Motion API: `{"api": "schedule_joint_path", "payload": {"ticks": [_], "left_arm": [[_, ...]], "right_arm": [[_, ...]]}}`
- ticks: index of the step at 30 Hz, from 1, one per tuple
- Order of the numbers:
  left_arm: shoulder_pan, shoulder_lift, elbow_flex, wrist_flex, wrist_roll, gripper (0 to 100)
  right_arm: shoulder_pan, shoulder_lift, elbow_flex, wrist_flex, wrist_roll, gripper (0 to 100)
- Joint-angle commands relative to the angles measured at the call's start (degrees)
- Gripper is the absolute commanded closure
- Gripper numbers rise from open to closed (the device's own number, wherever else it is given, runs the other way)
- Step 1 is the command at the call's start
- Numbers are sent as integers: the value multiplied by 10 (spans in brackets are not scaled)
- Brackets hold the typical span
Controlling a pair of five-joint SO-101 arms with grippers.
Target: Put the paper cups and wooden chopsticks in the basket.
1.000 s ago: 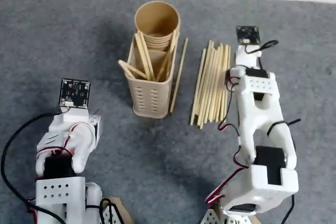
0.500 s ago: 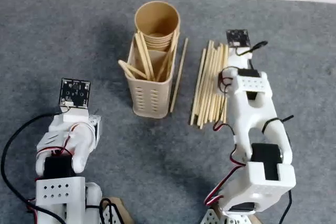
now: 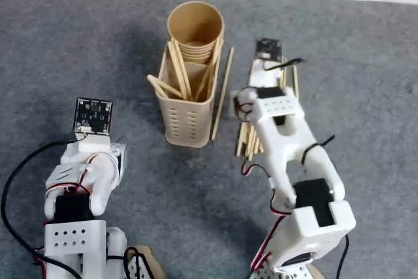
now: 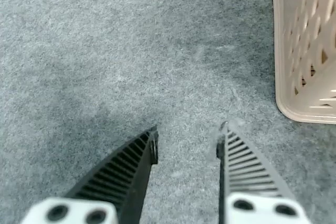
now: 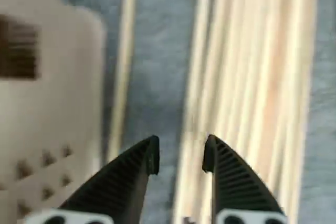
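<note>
Many pale, slender wooden chopsticks (image 5: 257, 66) lie side by side in a loose bundle on the grey carpet (image 3: 78, 44), to the right of the basket. One single chopstick (image 3: 223, 96) lies apart from the bundle, close along the basket's right wall. The beige perforated plastic basket (image 3: 186, 125) stands upright and holds a nested stack of tan paper cups (image 3: 196, 27) at its far end, with several more chopsticks (image 3: 177, 70) leaning inside it in front of the stack. My right gripper (image 5: 180, 153) hangs over the bundle's basket-side edge, jaws apart with nothing between them; the single chopstick is just to one side of its tips. My left gripper (image 4: 188, 140) is half open over bare carpet, near the basket's lower corner and well apart from the bundle.
</note>
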Motion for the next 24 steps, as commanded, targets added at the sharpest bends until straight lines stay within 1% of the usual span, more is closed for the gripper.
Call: {"api": "schedule_joint_path", "payload": {"ticks": [1,5,14,24], "left_arm": [[7,-5,-2,-8,3,794],[7,-5,-2,-8,3,794],[7,-5,-2,-8,3,794],[8,-4,-12,-16,3,794]], "right_arm": [[-23,-3,-23,-1,-8,852],[-27,-2,-20,-37,-8,852],[-74,2,-19,-46,-6,852],[-73,131,-25,-46,-7,852]]}}
